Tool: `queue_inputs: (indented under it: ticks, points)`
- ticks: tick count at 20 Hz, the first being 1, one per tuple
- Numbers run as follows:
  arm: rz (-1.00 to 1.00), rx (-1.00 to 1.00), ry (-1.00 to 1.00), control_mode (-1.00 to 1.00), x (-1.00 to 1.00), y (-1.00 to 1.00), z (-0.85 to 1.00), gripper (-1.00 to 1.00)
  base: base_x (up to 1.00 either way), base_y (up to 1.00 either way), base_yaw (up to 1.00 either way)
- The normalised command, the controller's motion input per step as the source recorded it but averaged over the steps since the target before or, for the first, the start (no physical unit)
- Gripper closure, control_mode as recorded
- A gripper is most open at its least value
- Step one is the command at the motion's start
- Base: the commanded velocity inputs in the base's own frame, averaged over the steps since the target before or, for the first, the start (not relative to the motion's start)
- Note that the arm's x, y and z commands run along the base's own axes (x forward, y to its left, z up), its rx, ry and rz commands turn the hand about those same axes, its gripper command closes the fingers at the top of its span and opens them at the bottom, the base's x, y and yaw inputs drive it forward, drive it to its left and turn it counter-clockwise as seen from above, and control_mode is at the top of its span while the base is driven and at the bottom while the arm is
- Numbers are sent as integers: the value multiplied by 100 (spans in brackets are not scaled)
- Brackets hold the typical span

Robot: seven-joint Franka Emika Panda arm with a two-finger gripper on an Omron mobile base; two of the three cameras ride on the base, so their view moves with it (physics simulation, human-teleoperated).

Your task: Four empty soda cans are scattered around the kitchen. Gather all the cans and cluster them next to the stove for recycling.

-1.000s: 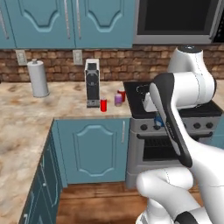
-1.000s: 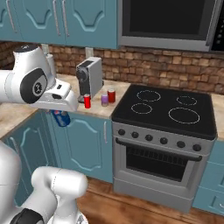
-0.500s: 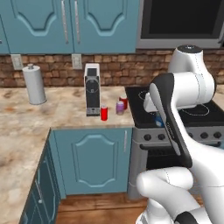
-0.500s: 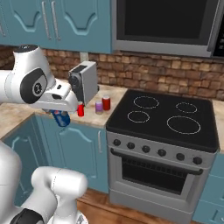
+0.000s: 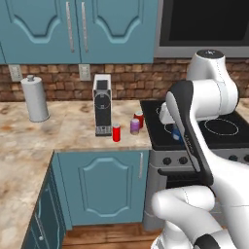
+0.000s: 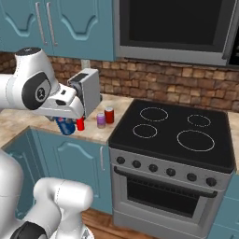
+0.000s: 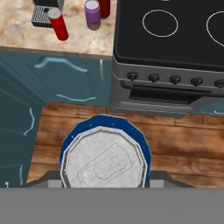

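My gripper (image 6: 66,124) is shut on a blue soda can (image 6: 65,126), held in the air in front of the counter edge. In the hand view the can's silver top (image 7: 105,162) hangs over the wooden floor before the cabinet and oven. The arm partly hides the blue can (image 5: 175,131) in the left base view. Three cans stand on the counter left of the stove (image 6: 177,140): a red can (image 6: 80,123), a purple can (image 6: 101,120) and a second red can (image 6: 109,115). The same red can (image 7: 58,24) and purple can (image 7: 92,13) appear beside the stove (image 7: 175,48).
A coffee machine (image 5: 102,104) stands just behind the cans. A paper-towel roll (image 5: 35,98) is on the counter to the left. Blue cabinets (image 5: 112,189) run below the counter, and a microwave (image 6: 172,28) hangs above the stove.
The whole picture has shifted as the base moved, so the counter and stove now look a little nearer. The gripper keeps hold of the blue can.
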Motion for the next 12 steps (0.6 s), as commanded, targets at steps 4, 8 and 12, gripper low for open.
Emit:
queue_inputs:
  ticks: [4, 8, 12]
  points:
    - [0, 0, 0, 100, 0, 0, 0, 100, 23, 1, 0]
    - [0, 0, 0, 100, 0, 0, 0, 100, 35, 4, 0]
    - [0, 0, 0, 100, 0, 0, 0, 100, 42, 4, 0]
